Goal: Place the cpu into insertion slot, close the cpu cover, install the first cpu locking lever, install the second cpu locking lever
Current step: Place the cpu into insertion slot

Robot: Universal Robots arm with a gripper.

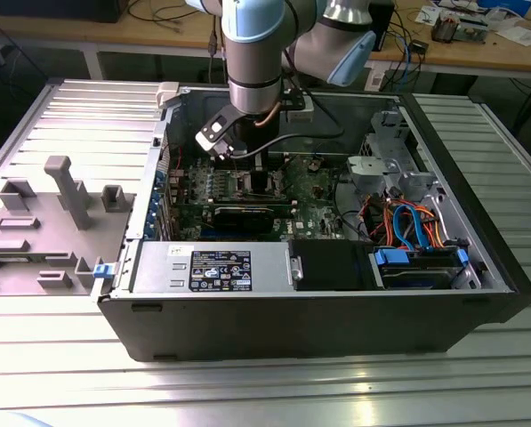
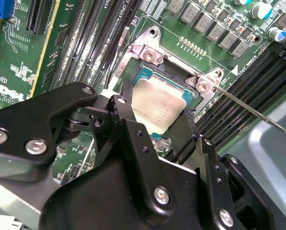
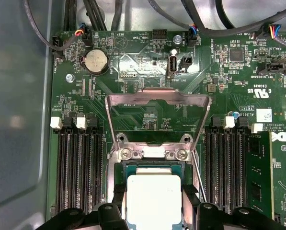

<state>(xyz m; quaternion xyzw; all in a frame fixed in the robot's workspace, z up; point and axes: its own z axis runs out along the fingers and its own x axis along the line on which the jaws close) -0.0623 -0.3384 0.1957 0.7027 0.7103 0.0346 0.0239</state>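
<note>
**Black claw (image 3: 154, 203) pinching the flat square silver-topped cpu (image 2: 157, 108) at its socket.**
Its dark fingers (image 3: 119, 201) press on two opposite edges of the cpu, which lies level within the square teal-rimmed insertion slot (image 2: 150, 73) on the green motherboard (image 3: 133, 62). I cannot tell whether the chip is fully seated. The thin silver-grey cpu cover (image 3: 158, 97) stands raised, hinged at the slot's edge, and a thin wire locking lever (image 2: 248, 108) juts free. In the exterior view, the pale blue arm (image 1: 252, 53) drops into the open black computer case (image 1: 301, 329) at about eleven o'clock of its middle. The case rests on the ribbed metal table (image 1: 247, 391).
</note>
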